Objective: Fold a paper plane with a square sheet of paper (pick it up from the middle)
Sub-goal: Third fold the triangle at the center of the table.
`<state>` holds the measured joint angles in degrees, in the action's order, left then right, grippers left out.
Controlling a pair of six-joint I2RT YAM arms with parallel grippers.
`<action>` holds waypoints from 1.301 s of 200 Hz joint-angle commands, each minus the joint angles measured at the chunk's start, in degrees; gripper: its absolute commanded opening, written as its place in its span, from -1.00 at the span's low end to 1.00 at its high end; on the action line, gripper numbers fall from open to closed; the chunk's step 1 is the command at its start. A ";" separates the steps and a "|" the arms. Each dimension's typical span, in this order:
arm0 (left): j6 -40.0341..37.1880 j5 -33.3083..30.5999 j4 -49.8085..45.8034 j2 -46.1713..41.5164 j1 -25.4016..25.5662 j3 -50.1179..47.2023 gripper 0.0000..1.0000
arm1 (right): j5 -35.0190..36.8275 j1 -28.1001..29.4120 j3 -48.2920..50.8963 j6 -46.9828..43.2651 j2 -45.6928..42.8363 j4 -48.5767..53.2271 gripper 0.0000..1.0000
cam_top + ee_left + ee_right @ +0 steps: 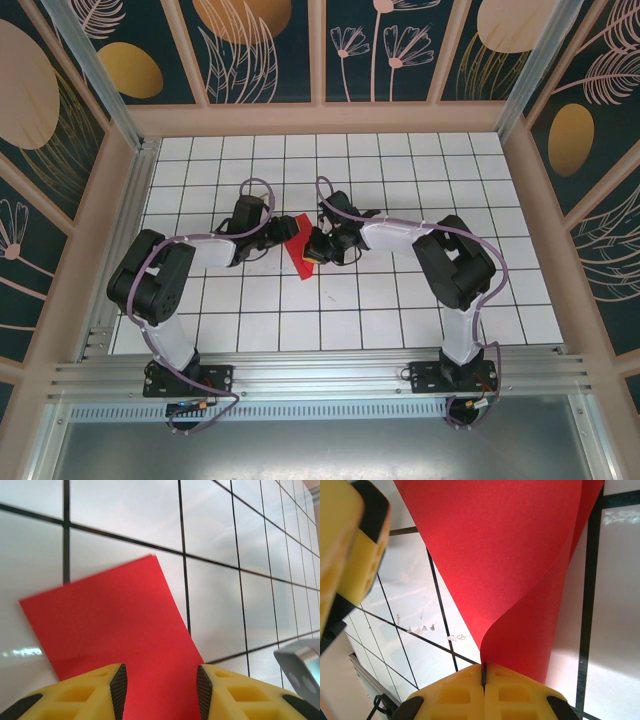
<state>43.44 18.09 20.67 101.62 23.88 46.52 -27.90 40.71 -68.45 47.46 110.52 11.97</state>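
Right claw (pixel 484 670) pinches paper (pixel 495 555) beside left claw (pixel 160 680).

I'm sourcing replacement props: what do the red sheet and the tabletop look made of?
The square sheet of paper: thin matte red paper, apparently; it curls smoothly away from where the right gripper pinches it. The table: glossy white surface with black grid lines, perhaps laminate or tile; it mirrors light.
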 commanded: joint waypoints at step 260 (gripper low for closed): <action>-1.96 0.65 -5.15 8.06 -0.41 4.81 -0.49 | 4.33 0.95 -4.33 5.09 5.94 -7.66 -1.00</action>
<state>42.44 17.96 16.64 107.96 23.57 50.70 -25.32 41.32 -71.99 51.09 115.35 6.11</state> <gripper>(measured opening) 0.253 0.062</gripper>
